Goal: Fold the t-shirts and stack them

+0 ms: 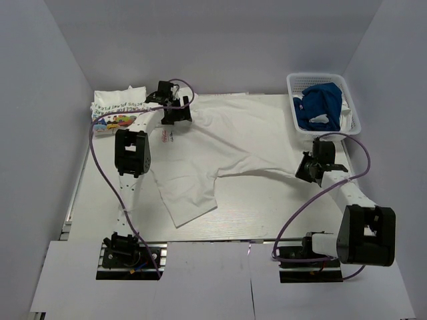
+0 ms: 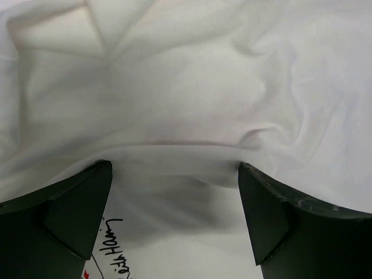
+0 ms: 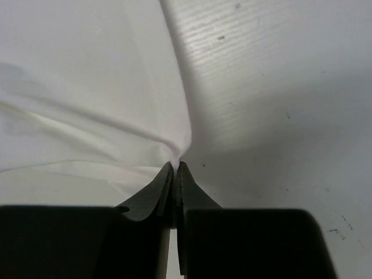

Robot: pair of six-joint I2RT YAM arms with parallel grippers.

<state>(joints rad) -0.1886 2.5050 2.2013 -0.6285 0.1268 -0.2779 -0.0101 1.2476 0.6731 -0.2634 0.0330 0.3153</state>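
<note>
Three tees: white tee [image 1: 220,143] spread mid-table, cartoon tee [image 1: 115,110] folded at far left, blue tee [image 1: 320,107] heaped in the one basket [image 1: 291,83] at far right. Right gripper [image 3: 175,168] pinched tight on white tee's right edge. Left gripper [image 2: 174,174] spread wide over its far-left part.

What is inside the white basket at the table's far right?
A crumpled blue t-shirt, with some white showing, fills most of the basket. Anything beneath it is covered.
</note>
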